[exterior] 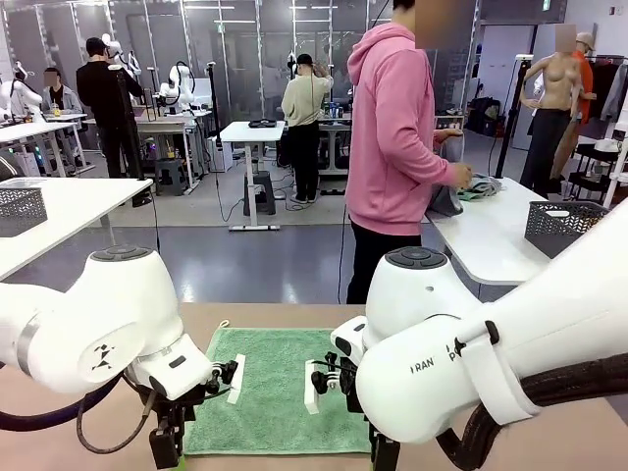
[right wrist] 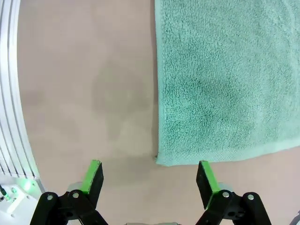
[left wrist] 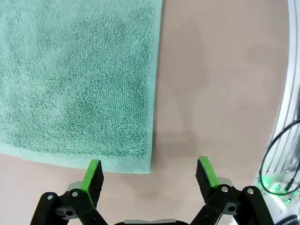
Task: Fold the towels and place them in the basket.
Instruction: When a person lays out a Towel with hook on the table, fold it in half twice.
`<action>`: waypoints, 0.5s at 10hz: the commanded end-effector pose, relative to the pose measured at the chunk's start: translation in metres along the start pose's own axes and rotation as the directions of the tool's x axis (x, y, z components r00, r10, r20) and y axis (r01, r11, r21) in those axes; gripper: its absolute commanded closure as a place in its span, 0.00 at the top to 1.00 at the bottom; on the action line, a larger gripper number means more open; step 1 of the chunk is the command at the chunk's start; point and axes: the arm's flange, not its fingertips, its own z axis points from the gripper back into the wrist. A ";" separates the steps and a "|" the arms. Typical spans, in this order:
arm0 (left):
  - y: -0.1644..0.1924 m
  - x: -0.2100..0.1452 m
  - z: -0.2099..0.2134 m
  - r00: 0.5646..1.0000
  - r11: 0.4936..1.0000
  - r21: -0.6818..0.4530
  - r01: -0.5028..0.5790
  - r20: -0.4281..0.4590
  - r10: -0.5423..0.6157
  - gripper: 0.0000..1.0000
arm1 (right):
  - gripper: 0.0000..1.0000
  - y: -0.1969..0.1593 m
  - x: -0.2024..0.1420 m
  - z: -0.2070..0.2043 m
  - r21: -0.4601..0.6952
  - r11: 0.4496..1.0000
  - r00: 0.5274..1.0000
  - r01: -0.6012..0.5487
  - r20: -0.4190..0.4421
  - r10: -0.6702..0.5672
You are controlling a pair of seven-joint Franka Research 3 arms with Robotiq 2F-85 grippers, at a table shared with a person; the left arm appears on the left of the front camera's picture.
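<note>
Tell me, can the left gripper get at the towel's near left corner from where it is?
Probably yes. The left gripper hangs open just over that corner of the towel, jaws to either side of it, with nothing between them.

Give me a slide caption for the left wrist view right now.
Open left gripper hovers over one corner of the green towel spread flat on the tan table.

The green rectangular terry-cloth towel (exterior: pixel 280 388) is nubbly and matt; the beige tabletop (left wrist: pixel 225 93) smooth, dull; the white arm casings (exterior: pixel 88 314) glossy plastic.
</note>
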 end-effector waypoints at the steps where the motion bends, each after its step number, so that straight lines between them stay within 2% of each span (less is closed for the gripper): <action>1: 0.001 -0.004 -0.013 1.000 0.999 0.036 0.002 -0.004 -0.002 1.00 | 1.00 -0.004 -0.002 -0.009 -0.014 1.000 1.000 -0.016 -0.007 0.016; 5: 0.006 -0.007 -0.026 1.000 1.000 0.011 -0.013 -0.018 0.013 1.00 | 1.00 -0.008 -0.007 -0.015 -0.027 0.999 1.000 -0.018 0.003 0.018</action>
